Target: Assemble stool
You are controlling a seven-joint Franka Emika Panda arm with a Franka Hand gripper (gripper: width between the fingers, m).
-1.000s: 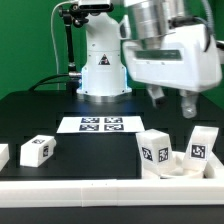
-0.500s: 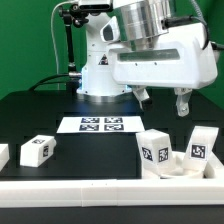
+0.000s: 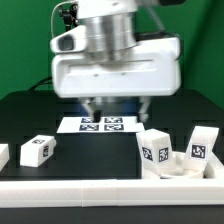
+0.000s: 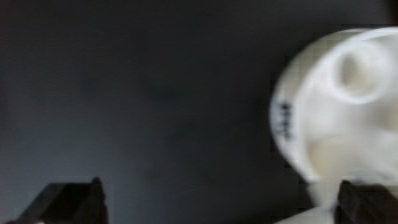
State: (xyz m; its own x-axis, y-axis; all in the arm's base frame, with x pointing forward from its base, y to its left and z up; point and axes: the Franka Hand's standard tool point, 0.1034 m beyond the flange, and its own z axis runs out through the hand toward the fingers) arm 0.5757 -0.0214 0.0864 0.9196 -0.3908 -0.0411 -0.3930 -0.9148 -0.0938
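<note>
My gripper (image 3: 120,108) hangs open over the dark table, in front of the marker board (image 3: 100,124), with nothing between its fingers. In the wrist view the gripper (image 4: 217,205) shows two dark fingertips (image 4: 71,200) set wide apart. Beside one of them lies a blurred white round seat disc (image 4: 347,110) with holes in it. A white leg (image 3: 36,150) with a marker tag lies at the exterior view's front left. Two more tagged legs (image 3: 155,150) (image 3: 200,143) stand at the front right.
A long white border rail (image 3: 110,195) runs along the table's front edge. The arm's white base (image 3: 100,70) stands behind the marker board, in front of a green backdrop. Another white piece (image 3: 3,154) is cut off at the exterior view's left edge.
The arm has swung from the exterior view's right to the middle and now hangs in front of the marker board. The jaws have stayed open.
</note>
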